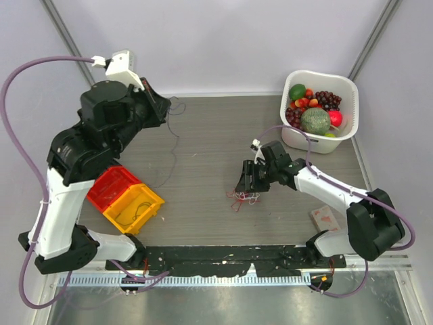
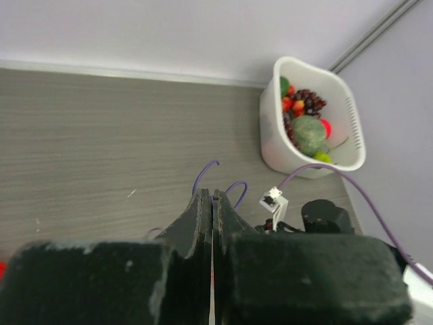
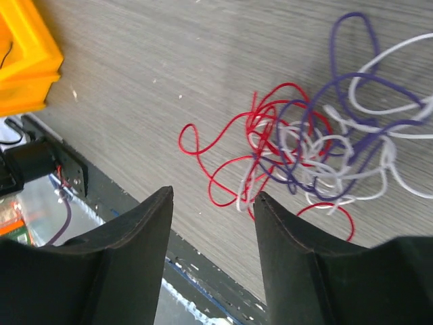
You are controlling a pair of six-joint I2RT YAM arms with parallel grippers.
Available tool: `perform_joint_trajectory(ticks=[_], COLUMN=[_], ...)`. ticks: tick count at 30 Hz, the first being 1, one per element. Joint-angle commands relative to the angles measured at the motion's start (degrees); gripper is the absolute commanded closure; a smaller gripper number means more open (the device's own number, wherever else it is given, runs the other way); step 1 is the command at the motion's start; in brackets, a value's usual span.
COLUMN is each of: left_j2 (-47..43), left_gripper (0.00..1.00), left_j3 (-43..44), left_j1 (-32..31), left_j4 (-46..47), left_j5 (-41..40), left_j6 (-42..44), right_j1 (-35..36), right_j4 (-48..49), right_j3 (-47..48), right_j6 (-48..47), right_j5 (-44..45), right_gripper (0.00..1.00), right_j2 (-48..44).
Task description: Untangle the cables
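Note:
A small tangle of red, white and purple cables (image 1: 243,197) lies on the table near the middle front. In the right wrist view the cable tangle (image 3: 318,149) sits just beyond and to the right of my fingertips. My right gripper (image 1: 245,185) is open and empty right above the tangle's near edge; its own view shows the right gripper (image 3: 213,193) over the cables. My left gripper (image 1: 164,105) is raised at the back left and shut on a thin dark purple cable (image 1: 177,108) that hangs to the table. In the left wrist view, loops of that cable (image 2: 206,172) stick out past the left gripper (image 2: 212,196).
A red bin (image 1: 111,184) and a yellow bin (image 1: 135,206) holding a thin dark wire stand at the front left. A white basket (image 1: 342,84) of fruit stands at the back right and also shows in the left wrist view (image 2: 352,122). A small pinkish object (image 1: 326,218) lies by the right arm's base.

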Motion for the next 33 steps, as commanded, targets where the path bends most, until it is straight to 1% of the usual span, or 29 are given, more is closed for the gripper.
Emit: perform_joint_trajectory(ticks=[1, 3, 6, 9, 13, 17, 22, 26, 33], left_j2=[0.86, 1.57, 1.75, 2.36, 4.55, 7.80, 13.08, 15.98, 19.50], left_gripper=[1.00, 1.00, 1.00, 1.00, 1.00, 1.00, 1.00, 1.00, 1.00], left_j3=[-3.58, -4.02, -5.16, -7.88, -14.29, -22.73, -30.64, -37.67, -44.45], left_j1=[1.95, 3.54, 5.56, 8.81, 11.80, 12.33, 12.25, 12.24, 11.81], left_j4=[0.16, -0.27, 0.77, 1.22, -0.19, 1.83, 2.53, 6.31, 10.79], left_j5=[-0.62, 1.04, 2.63, 4.82, 7.81, 13.87, 18.97, 25.46, 27.33], left_j6=[0.09, -0.79, -1.67, -3.86, -7.81, -8.17, -10.19, -10.81, -10.37], right_j1=[1.62, 1.71, 1.71, 1.62, -0.39, -3.20, -6.37, -7.43, -7.60], right_j4=[4.44, 4.62, 4.71, 3.66, 1.11, -1.61, -3.64, -4.17, -4.17], right_j3=[1.77, 2.39, 2.13, 1.16, -0.51, -2.00, -3.50, -4.64, -4.99], right_j6=[0.12, -0.05, 0.30, 0.91, 0.74, -0.31, -0.93, -1.54, -1.55], right_j5=[-4.92, -5.36, -4.23, 0.51, 4.65, 6.50, 7.56, 7.12, 7.03], right_gripper=[0.48, 0.50, 0.52, 0.54, 0.56, 0.56, 0.56, 0.56, 0.56], right_j2=[0.60, 0.86, 2.09, 3.67, 5.35, 4.38, 2.45, 1.04, -0.02])
